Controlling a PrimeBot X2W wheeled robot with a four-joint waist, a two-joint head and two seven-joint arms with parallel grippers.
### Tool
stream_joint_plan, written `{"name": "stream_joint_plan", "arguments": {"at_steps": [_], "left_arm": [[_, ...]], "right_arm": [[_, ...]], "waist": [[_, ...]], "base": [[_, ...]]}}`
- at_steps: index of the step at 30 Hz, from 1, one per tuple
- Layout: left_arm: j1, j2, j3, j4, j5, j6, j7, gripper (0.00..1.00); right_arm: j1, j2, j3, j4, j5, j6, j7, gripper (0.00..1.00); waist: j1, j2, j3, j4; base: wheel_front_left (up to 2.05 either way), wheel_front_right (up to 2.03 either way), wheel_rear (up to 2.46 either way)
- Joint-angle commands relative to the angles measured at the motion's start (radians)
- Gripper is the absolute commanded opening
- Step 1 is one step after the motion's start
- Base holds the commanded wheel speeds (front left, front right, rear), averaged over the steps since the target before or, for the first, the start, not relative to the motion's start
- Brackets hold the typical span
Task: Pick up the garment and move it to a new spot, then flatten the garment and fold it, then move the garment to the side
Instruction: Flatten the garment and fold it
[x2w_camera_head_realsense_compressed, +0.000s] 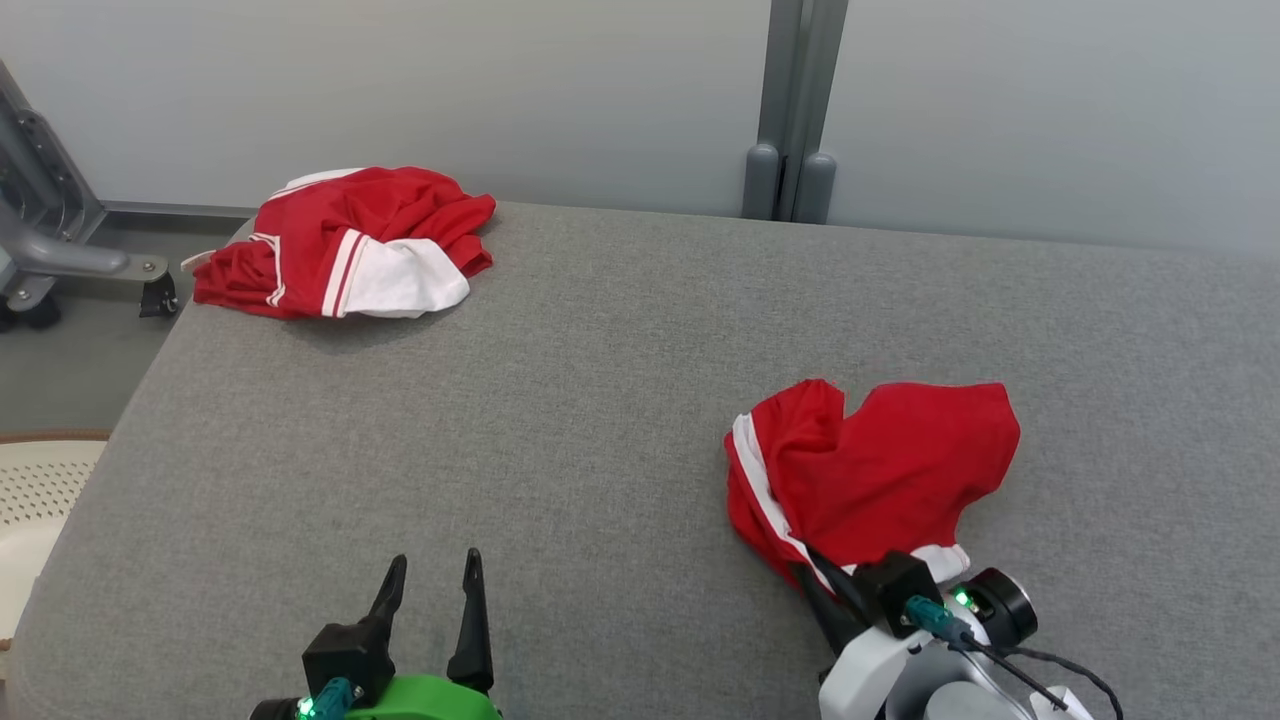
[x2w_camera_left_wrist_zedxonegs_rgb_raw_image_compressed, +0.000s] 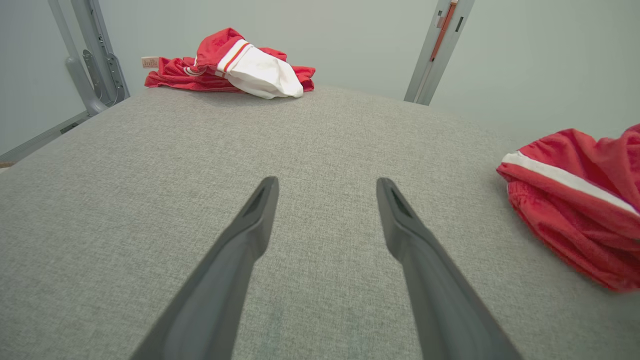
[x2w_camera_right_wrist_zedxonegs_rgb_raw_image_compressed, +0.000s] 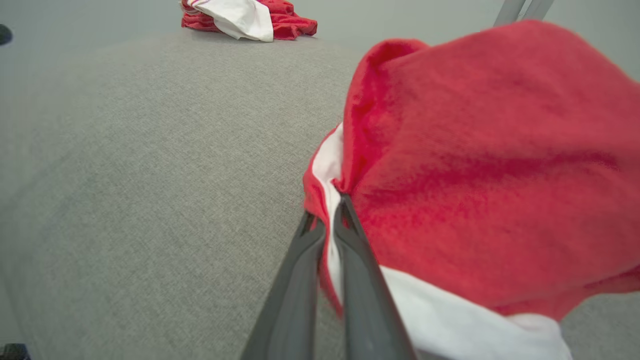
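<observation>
A crumpled red garment (x2w_camera_head_realsense_compressed: 880, 465) with white trim lies on the right side of the grey table (x2w_camera_head_realsense_compressed: 600, 400), partly bunched up. My right gripper (x2w_camera_head_realsense_compressed: 812, 578) is shut on its near edge. In the right wrist view the gripper (x2w_camera_right_wrist_zedxonegs_rgb_raw_image_compressed: 327, 215) pinches a fold of red and white cloth of the garment (x2w_camera_right_wrist_zedxonegs_rgb_raw_image_compressed: 475, 165). My left gripper (x2w_camera_head_realsense_compressed: 436, 565) stands open over bare table at the lower left, nothing between its fingers (x2w_camera_left_wrist_zedxonegs_rgb_raw_image_compressed: 250, 235). The left wrist view has the garment (x2w_camera_left_wrist_zedxonegs_rgb_raw_image_compressed: 575, 200) off to the right of that gripper (x2w_camera_left_wrist_zedxonegs_rgb_raw_image_compressed: 327, 185).
A second red and white garment (x2w_camera_head_realsense_compressed: 350, 245) lies heaped at the table's far left corner. Behind the table are a pale wall and a grey post (x2w_camera_head_realsense_compressed: 790, 110). A wheeled metal frame (x2w_camera_head_realsense_compressed: 60, 250) and a white perforated object (x2w_camera_head_realsense_compressed: 35, 490) stand off the left edge.
</observation>
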Motion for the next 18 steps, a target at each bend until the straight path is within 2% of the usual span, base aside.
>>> {"name": "stream_joint_plan", "arguments": {"at_steps": [1,6,11,12,13,14,16,18], "left_arm": [[0.0,0.002,0.002,0.001,0.004,-0.005,0.0,1.0],[0.004,0.002,0.011,0.0,0.009,-0.007,0.0,1.0],[0.001,0.002,0.007,0.006,0.01,-0.009,0.0,1.0],[0.0,0.002,0.005,0.007,0.011,-0.009,0.0,1.0],[0.0,0.002,0.004,0.007,0.011,-0.009,0.0,1.0],[0.001,0.002,0.003,0.008,0.012,-0.009,0.0,1.0],[0.003,0.002,0.002,0.011,0.013,-0.011,0.0,1.0],[0.005,0.002,0.0,0.013,0.012,-0.011,0.0,1.0]], "right_arm": [[0.024,0.002,0.004,-0.02,0.009,-0.001,-0.007,0.0],[0.096,0.01,0.038,-0.082,0.018,-0.001,0.002,0.0],[0.113,0.001,0.101,-0.081,0.03,-0.001,0.01,0.0],[0.112,0.002,0.108,-0.077,0.032,-0.001,0.008,0.09],[0.109,0.004,0.114,-0.075,0.034,-0.001,0.007,0.24],[0.106,0.007,0.121,-0.075,0.04,-0.001,0.004,0.31],[0.103,0.011,0.135,-0.073,0.046,-0.001,0.003,0.34],[0.1,0.013,0.144,-0.076,0.055,-0.001,0.0,0.5]], "waist": [[0.0,0.0,0.0,-0.001],[0.0,0.0,0.001,-0.01],[0.0,0.0,0.002,-0.024],[0.0,0.0,0.002,-0.027],[0.0,0.0,0.002,-0.03],[0.0,0.0,0.002,-0.034],[0.0,0.0,0.0,-0.041],[0.0,0.0,-0.001,-0.048]], "base": [[0.0,0.0,0.0],[0.0,0.0,0.0],[0.0,0.0,0.0],[0.0,0.0,0.0],[0.0,0.0,0.0],[0.0,0.0,0.0],[0.0,0.0,0.0],[0.0,0.0,0.0]]}}
